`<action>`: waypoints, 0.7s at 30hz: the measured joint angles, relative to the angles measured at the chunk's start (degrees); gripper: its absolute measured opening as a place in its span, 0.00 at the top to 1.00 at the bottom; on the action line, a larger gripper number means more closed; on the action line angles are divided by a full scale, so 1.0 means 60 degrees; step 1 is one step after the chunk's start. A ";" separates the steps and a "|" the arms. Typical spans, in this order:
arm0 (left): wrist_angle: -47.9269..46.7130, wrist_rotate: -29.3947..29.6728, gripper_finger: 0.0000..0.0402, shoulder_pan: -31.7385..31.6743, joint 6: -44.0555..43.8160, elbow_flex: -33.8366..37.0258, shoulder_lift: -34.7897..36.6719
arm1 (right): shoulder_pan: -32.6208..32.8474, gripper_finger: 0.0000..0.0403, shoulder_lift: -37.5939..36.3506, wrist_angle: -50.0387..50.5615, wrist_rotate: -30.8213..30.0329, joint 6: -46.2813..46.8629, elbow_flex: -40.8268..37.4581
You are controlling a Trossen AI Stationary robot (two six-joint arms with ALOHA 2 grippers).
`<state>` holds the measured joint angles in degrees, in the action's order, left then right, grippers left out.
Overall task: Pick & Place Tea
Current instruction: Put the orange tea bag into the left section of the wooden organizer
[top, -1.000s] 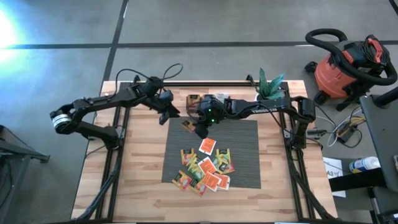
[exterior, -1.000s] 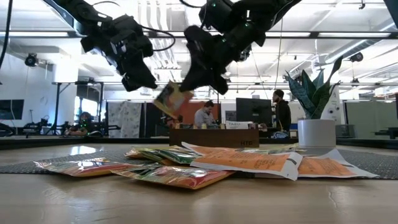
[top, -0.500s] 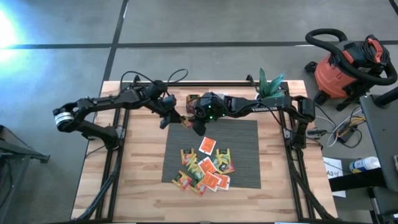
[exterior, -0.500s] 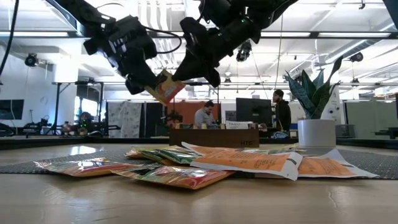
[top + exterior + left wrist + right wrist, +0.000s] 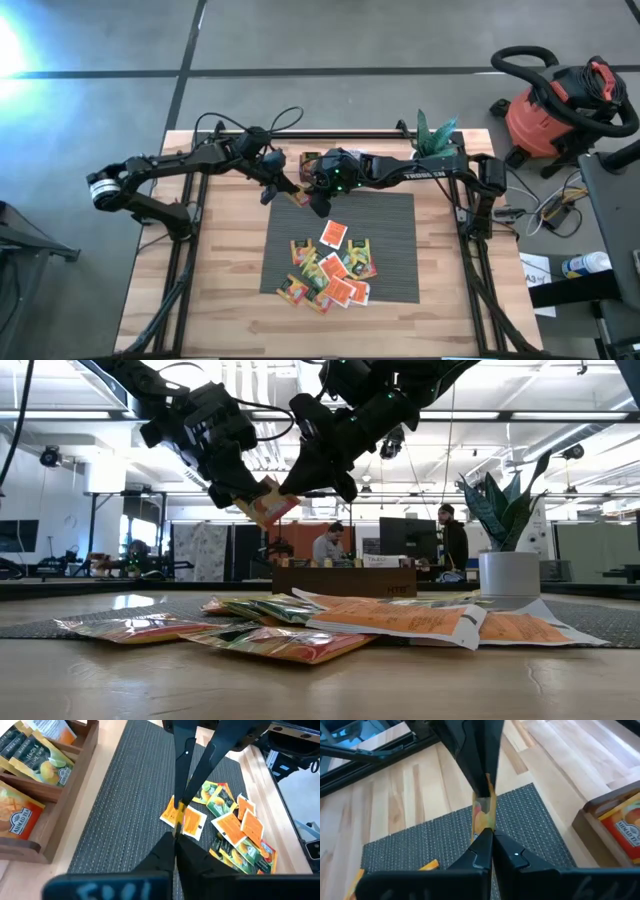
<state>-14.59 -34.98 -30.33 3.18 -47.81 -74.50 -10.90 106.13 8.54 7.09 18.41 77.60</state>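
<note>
One orange-yellow tea sachet [image 5: 268,502] hangs in the air above the far edge of the grey ribbed mat [image 5: 385,240], between my two grippers. My left gripper [image 5: 283,189] reaches it from the table's left and is shut on it. My right gripper [image 5: 312,200] reaches it from the right and is also shut on it. Each wrist view shows the sachet [image 5: 175,814] edge-on, with the other arm's fingers beyond it. Several more tea sachets [image 5: 330,272] lie in a loose pile on the mat's near half. My left gripper pinches the sachet's left edge [image 5: 175,824] between its two fingers, which slant down from the table's left. The sachet is lifted clear of the mat and tilted. My right gripper pinches the sachet's opposite, upper right edge [image 5: 483,823] between its two fingers, slanting down from the table's right.
A dark brown wooden tray [image 5: 312,160] stands at the far edge behind the grippers, with sachets upright in its compartments [image 5: 30,765]. A potted plant [image 5: 435,135] stands at the far right. People sit in the room beyond the table in the low view.
My left gripper has moved toward the table's right, up to the sachet held by my right gripper, and has taken hold of its left edge. The sachet has risen a little and stays clear of the mat.
</note>
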 joint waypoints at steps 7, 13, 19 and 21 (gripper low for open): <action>-0.0005 0.0086 1.00 0.0004 0.0039 0.0015 0.0000 | -0.0029 0.97 -0.0004 0.0085 -0.1132 0.0517 0.0000; -0.0082 0.0420 1.00 0.0009 0.0305 -0.0094 -0.0002 | -0.0051 0.86 -0.0308 0.0976 -0.1265 0.0510 -0.0007; -0.0767 0.0807 1.00 0.0004 0.1230 -0.1137 -0.0839 | -0.0033 0.71 -0.1125 0.2744 -0.2445 0.0277 -0.0011; -0.1430 0.1184 1.00 -0.0022 0.1970 -0.1877 -0.1449 | 0.0018 0.67 -0.1492 0.3229 -0.3028 0.0279 -0.0008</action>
<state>-23.17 -27.88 -30.46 15.00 -59.07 -83.19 -10.79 97.18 27.91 -11.08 20.09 77.55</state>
